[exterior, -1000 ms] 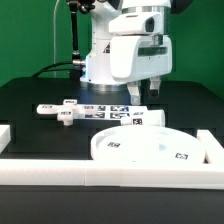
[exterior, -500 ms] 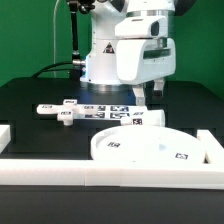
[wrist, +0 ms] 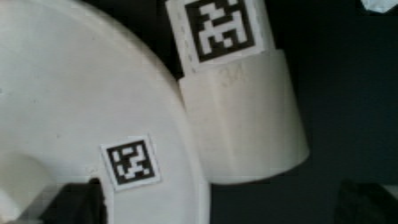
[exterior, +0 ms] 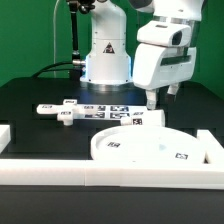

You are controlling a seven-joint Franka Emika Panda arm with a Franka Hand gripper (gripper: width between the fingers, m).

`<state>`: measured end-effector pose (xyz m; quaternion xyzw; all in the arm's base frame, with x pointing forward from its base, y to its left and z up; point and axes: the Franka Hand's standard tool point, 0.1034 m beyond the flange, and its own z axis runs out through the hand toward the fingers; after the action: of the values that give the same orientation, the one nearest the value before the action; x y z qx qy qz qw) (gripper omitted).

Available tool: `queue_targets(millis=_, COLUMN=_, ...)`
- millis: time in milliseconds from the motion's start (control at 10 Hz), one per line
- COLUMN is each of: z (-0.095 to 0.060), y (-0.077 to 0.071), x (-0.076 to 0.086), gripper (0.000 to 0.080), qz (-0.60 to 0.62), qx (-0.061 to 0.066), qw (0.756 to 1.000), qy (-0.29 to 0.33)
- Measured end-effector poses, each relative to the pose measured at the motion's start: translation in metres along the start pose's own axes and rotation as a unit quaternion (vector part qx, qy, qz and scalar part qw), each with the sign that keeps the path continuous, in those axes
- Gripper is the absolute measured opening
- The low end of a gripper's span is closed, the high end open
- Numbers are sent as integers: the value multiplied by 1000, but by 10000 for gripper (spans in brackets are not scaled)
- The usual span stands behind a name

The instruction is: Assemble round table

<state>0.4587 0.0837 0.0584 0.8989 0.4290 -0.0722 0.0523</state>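
Exterior view's left: cross-shaped piece (exterior: 62,110) flat on the table (exterior: 30,95), right against the marker-covered strip. Right of centre: cylinder (exterior: 147,119) at the rear rim of the round disc (exterior: 150,148); claw (exterior: 152,99) hovers above it, empty. The wrist view shows the fingertips (wrist: 61,203) spread wide, and the cylinder apparently touching the disc. Risk: a descending finger catches the rim and shoves the cylinder aside.

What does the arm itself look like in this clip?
The arm has glossy white rounded shells, a small triangular sticker on its lower segment and a black cable running alongside. The pincer has a boxy white body and light grey fingers.
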Motion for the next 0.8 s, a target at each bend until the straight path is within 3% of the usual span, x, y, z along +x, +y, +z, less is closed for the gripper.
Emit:
queue_targets(millis=300, z=0, y=-11, x=5, gripper=649, qz=-4, qx=25, qw=995, qy=-98)
queue_targets(millis=600, z=5, y=-6, x=-6, gripper=649, qz=-3, qx=4, qw=988, qy=-157)
queue_targets(millis=800, z=6, y=-12, x=-11, gripper=649, qz=-9, qx=16, qw=976, qy=-218)
